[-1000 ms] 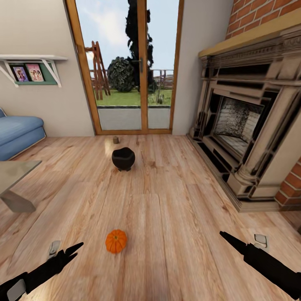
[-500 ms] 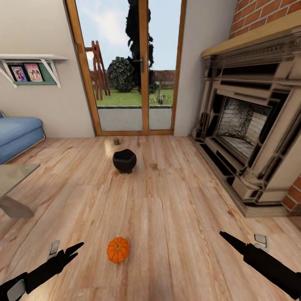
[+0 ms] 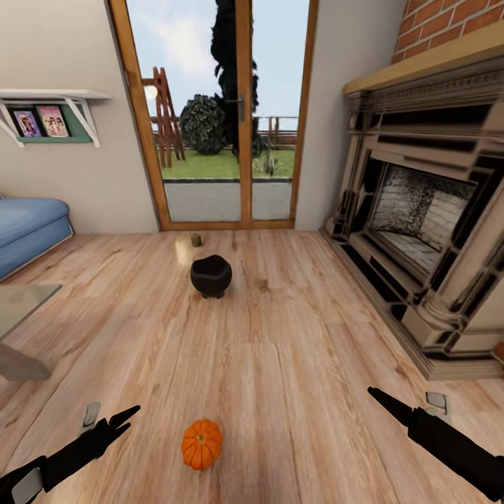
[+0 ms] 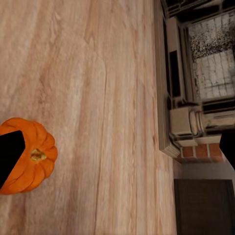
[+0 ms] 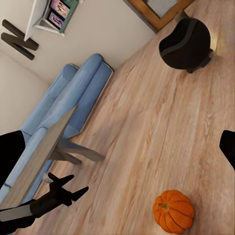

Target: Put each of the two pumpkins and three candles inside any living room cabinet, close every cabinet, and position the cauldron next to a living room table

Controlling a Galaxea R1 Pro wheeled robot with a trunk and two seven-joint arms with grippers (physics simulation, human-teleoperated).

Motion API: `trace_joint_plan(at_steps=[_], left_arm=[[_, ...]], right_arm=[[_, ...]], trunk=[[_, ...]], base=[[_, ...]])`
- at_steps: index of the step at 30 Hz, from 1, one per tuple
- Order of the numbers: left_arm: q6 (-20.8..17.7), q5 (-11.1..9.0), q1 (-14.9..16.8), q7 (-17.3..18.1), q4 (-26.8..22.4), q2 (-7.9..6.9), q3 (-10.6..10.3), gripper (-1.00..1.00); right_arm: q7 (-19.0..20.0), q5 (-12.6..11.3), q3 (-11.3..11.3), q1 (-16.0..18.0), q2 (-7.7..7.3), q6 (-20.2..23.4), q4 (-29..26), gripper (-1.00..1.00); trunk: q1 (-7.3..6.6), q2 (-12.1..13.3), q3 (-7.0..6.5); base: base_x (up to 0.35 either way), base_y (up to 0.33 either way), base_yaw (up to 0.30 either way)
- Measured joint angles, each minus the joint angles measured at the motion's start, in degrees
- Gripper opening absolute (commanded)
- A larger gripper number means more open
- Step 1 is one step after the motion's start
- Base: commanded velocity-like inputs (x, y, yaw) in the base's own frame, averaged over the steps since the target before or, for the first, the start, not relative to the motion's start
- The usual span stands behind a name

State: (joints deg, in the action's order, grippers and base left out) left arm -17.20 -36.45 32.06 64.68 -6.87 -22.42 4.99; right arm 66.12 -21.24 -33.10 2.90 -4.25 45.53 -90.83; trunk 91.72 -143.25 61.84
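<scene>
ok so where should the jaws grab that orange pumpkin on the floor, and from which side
Probably from straight above, jaws across the ribbed belly of the pumpkin. It sits upright on bare wooden floor, stem up, nothing crowding it. The stem looks too short to hold. The left gripper is nearer.

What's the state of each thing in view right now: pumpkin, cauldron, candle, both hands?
pumpkin: upright on the floor, stem up, not held.
cauldron: upright on the floor, mouth up, away from the table.
candle: standing on the floor beyond the cauldron, near the glass door.
left hand: open, empty.
right hand: empty; open or shut unclear.
</scene>
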Motion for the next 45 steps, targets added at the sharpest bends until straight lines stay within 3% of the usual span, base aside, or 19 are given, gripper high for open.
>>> trace_joint_plan(at_steps=[7,14,21,39,45], left_arm=[[-0.61,0.18,0.00,0.06,-0.01,0.00,0.00,1.00],[-10.63,0.40,0.00,-0.14,0.17,-0.03,-0.09,1.00],[-15.03,0.50,0.00,-0.04,0.18,-0.01,-0.22,1.00],[-15.52,0.49,0.09,-0.09,-0.23,0.39,-0.52,1.00],[-15.06,0.53,0.09,-0.25,-0.24,0.43,-0.54,1.00]], right_arm=[[0.00,0.02,0.00,0.01,-0.03,0.00,0.02,1.00],[0.00,0.00,0.00,-0.02,-0.05,0.00,0.00,1.00],[0.00,-0.01,-0.02,-0.02,-0.05,0.00,0.03,1.00],[0.00,-0.01,-0.09,0.01,-0.14,0.00,0.01,1.00],[0.00,0.00,-0.09,-0.02,-0.14,0.00,0.01,1.00]], trunk=[[0.01,0.00,0.00],[0.01,0.00,0.00],[0.01,0.00,0.00],[0.01,0.00,0.00],[0.17,-0.08,1.32]], base=[[0.032,0.003,0.000],[0.002,0.000,0.000],[0.000,0.000,0.000],[0.000,0.000,0.000],[0.000,0.000,0.000]])
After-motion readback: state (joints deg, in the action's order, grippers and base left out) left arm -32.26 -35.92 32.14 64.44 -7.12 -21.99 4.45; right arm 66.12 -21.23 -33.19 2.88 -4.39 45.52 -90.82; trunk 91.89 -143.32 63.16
